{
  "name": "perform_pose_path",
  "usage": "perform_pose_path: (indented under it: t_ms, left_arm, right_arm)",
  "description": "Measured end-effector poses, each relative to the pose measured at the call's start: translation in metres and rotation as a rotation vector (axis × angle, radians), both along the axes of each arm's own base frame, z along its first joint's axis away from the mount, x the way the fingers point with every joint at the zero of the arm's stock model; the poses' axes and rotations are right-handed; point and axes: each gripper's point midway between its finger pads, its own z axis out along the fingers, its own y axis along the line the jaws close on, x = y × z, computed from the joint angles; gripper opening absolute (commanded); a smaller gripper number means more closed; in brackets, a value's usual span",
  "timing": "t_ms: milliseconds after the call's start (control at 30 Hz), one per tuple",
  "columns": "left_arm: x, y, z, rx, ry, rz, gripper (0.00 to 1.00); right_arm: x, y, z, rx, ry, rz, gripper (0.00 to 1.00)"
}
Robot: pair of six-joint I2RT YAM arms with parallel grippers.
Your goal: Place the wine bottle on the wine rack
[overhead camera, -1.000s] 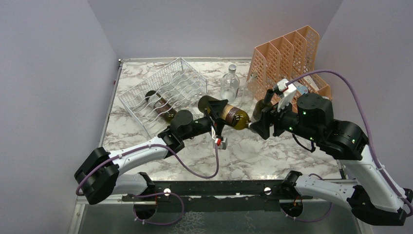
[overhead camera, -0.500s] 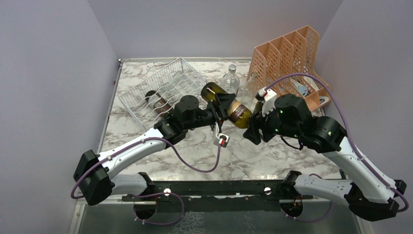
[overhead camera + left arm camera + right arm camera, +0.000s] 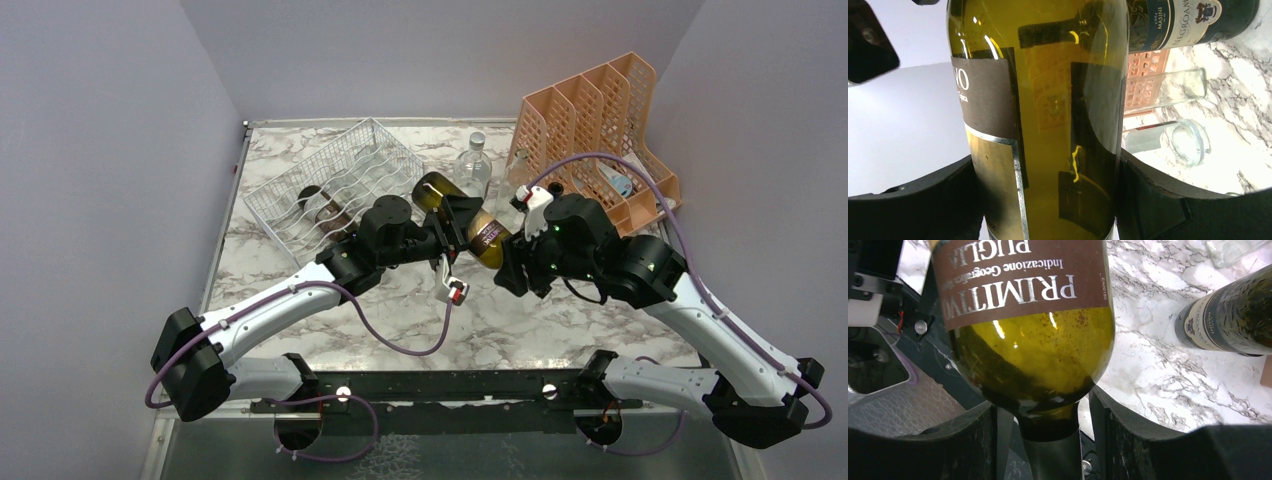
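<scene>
Gripping the wine bottle [image 3: 487,235] round its belly mid-frame, the left gripper [image 3: 452,216] has it tilted. The right gripper [image 3: 1045,430] straddles the neck with small gaps, not clamped. A clear bottle [image 3: 472,165] and an orange file holder [image 3: 585,115] crowd the upper right. The wine rack [image 3: 330,185] sits upper left, and there's bare table [image 3: 530,320] at the bottom.

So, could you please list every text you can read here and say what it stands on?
"PRIMITIVO": brown label of the wine bottle, upside down in the right wrist view.
"PUGLIA": same label.
"Indicazione Geografica": same label, the rest unclear.
"NEGROAM", cut off: label of the dark bottle.
"MASINI": same dark bottle.
Smaller print on both bottles is too small to read.
</scene>
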Motion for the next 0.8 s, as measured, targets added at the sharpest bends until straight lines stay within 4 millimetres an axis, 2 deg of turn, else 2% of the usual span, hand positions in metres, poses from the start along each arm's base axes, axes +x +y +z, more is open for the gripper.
perform_pose_path:
  t_ms: [133, 300, 367, 433, 500, 533, 567, 800]
  left_arm:
    - [0.000, 0.001, -0.002, 0.009, 0.009, 0.001, 0.00]
    - [0.000, 0.002, -0.006, 0.018, 0.029, 0.007, 0.01]
    - [0.000, 0.002, -0.008, 0.021, 0.042, 0.011, 0.15]
    - [0.000, 0.003, -0.008, 0.020, 0.049, 0.014, 0.35]
    - [0.000, 0.003, -0.008, 0.018, 0.049, 0.015, 0.54]
    - [0.000, 0.002, -0.007, 0.017, 0.048, 0.015, 0.91]
    - [0.000, 0.002, -0.007, 0.017, 0.048, 0.015, 0.98]
    - [0.004, 0.002, 0.007, -0.039, 0.037, 0.034, 0.99]
  right_arm:
    - [0.000, 0.001, -0.006, -0.008, 0.009, 0.001, 0.51]
    - [-0.001, 0.002, -0.007, -0.005, 0.011, 0.014, 0.26]
    - [-0.003, 0.004, -0.008, -0.001, 0.017, 0.022, 0.14]
    - [-0.003, 0.003, -0.009, -0.004, 0.016, 0.022, 0.03]
    - [-0.002, 0.003, -0.009, -0.004, 0.015, 0.021, 0.01]
    - [-0.002, 0.003, -0.008, -0.004, 0.013, 0.020, 0.01]
    - [-0.002, 0.003, -0.008, -0.004, 0.011, 0.018, 0.01]
    - [0.005, -0.002, -0.002, -0.001, -0.030, -0.028, 0.01]
